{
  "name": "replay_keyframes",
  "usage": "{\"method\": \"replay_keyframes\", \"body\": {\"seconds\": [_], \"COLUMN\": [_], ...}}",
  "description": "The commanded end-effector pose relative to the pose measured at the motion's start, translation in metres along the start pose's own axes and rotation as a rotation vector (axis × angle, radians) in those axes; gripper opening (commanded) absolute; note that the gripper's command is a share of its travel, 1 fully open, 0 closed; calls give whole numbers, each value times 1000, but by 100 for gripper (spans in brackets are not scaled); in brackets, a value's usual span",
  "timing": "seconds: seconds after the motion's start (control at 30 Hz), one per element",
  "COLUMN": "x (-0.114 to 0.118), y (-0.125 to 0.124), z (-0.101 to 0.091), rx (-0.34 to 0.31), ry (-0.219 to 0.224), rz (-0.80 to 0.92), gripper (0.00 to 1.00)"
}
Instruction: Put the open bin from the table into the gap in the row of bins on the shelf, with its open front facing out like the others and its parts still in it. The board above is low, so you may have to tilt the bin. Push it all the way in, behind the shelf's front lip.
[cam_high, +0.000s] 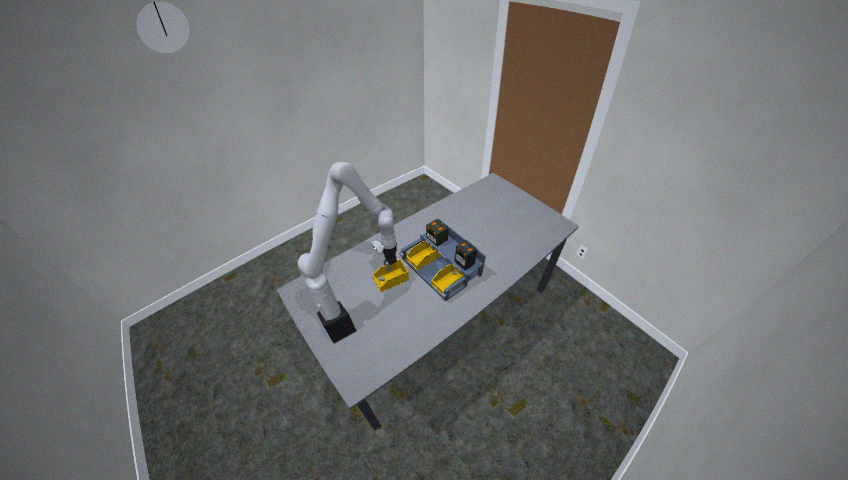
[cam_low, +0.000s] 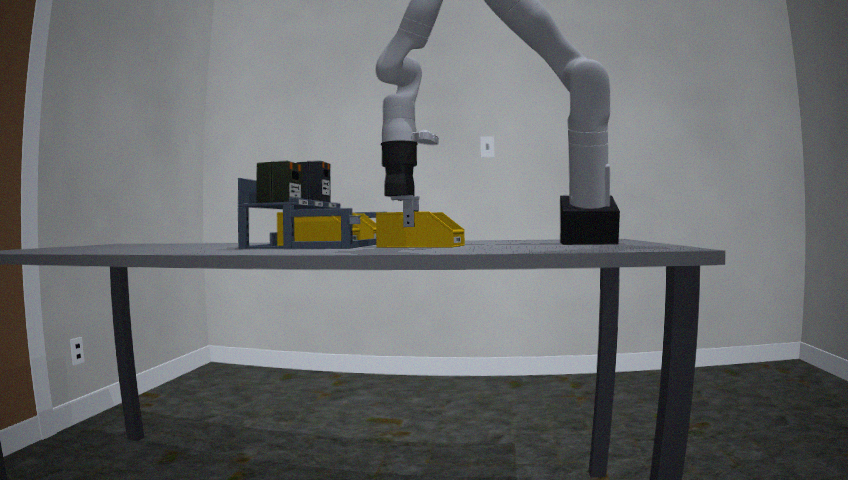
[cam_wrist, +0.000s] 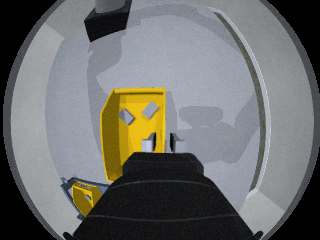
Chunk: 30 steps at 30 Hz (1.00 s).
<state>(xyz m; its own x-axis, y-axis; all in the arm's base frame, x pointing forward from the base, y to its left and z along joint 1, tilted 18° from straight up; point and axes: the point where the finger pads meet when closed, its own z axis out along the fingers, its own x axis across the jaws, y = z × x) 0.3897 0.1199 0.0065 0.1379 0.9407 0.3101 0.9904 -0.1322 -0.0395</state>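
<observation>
The loose yellow open bin (cam_high: 390, 277) stands flat on the table just in front of the blue-grey shelf (cam_high: 443, 261). It also shows in the side view (cam_low: 419, 230) and in the wrist view (cam_wrist: 134, 130), where small grey parts (cam_wrist: 124, 116) lie inside it. My gripper (cam_low: 408, 217) points straight down at the bin's shelf-side end. Its fingers stand open, one on each side of the bin's side wall, not pressed on it. Two more yellow bins (cam_high: 421, 254) (cam_high: 447, 276) sit on the shelf, with a gap between them.
Two dark boxes (cam_high: 436, 231) (cam_high: 465, 253) stand on the shelf's low upper board (cam_low: 297, 207). My arm's black base (cam_high: 336, 324) is near the table's left end. A shelf bin (cam_wrist: 83, 195) shows at the wrist view's lower left.
</observation>
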Motion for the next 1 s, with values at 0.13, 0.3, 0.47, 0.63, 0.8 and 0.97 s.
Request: {"method": "replay_keyframes", "body": {"seconds": [0.13, 0.3, 0.47, 0.63, 0.8, 0.97], "x": [0, 0, 0, 0, 0, 0], "y": [1, 1, 1, 1, 1, 1], "z": [-1, -1, -1, -1, -1, -1], "rx": [-2, -2, -2, -2, -2, -2], "ry": [0, 0, 0, 0, 0, 0], "rz": [0, 0, 0, 0, 0, 0], "gripper": [0, 0, 0, 0, 0, 0]}}
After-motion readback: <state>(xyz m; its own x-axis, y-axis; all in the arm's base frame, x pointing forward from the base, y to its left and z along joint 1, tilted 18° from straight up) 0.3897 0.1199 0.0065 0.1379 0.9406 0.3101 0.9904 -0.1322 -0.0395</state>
